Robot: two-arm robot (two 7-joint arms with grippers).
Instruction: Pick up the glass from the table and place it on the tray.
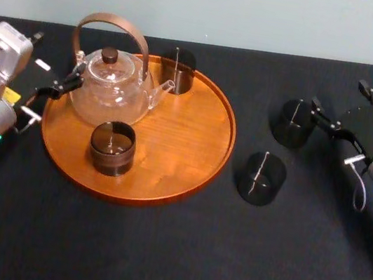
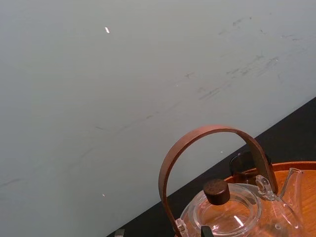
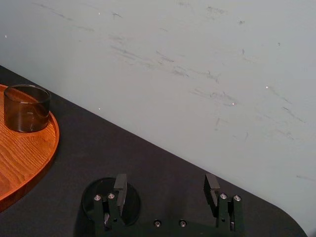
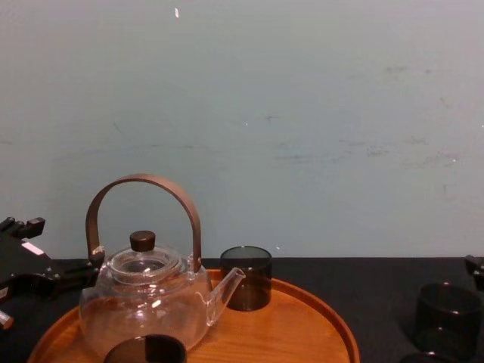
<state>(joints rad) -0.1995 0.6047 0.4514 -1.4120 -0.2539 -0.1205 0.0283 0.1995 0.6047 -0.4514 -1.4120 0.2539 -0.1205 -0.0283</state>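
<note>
Our left claw (image 1: 67, 83) waits, fingers apart, at the tray's (image 1: 187, 147) left rim beside the teapot (image 1: 112, 85). Towards the table's (image 1: 154, 252) right edge, the right claw (image 3: 166, 186) stands wide just beside the farther glass (image 1: 292, 123), not yet lined up, we judge, to straddle it

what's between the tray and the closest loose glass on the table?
Nothing. The head view shows a bare strip of table between the tray rim and that glass.
</note>
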